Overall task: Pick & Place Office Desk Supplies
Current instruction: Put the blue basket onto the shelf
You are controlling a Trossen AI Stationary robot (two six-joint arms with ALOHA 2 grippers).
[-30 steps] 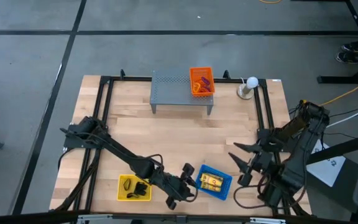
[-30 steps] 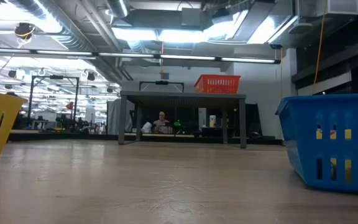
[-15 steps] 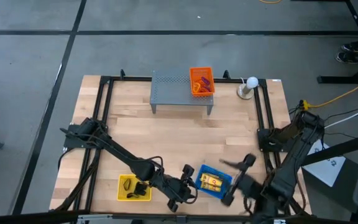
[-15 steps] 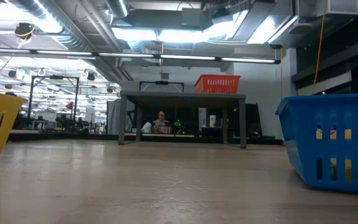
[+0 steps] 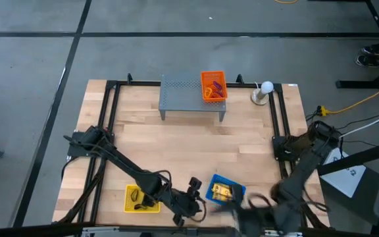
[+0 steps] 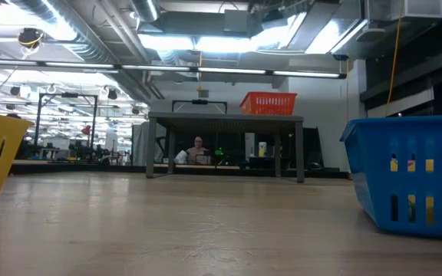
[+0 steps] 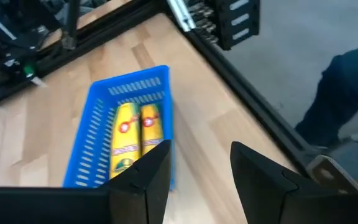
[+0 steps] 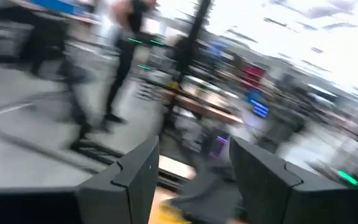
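Two yellow packets [image 7: 132, 134] lie in the blue basket [image 7: 98, 124] near the table's front edge. My left gripper [image 7: 199, 168] hovers open just left of that basket [image 5: 237, 186], with nothing between its fingers. My right gripper [image 5: 242, 204] is a blur at the front edge beside the basket's right end. In its wrist view it [image 8: 194, 168] is open and empty, facing the room. Black clips [image 5: 147, 199] sit in the yellow basket [image 5: 131, 205]. Coloured loops [image 5: 210, 91] fill the orange basket [image 5: 213, 78], which stands on the grey shelf [image 5: 179, 99].
Black frame rails [image 5: 114, 118] run along the table's left and right sides. A white ball on a stand [image 5: 263, 92] is at the far right corner. A person's leg [image 7: 347, 87] shows beyond the table's front edge. Bare wood [image 5: 196, 145] lies mid-table.
My right gripper has swung fast from the table's right side toward the near edge and leftward, rising and rolling over, and now points out level toward the room. Its fingers have stayed apart.
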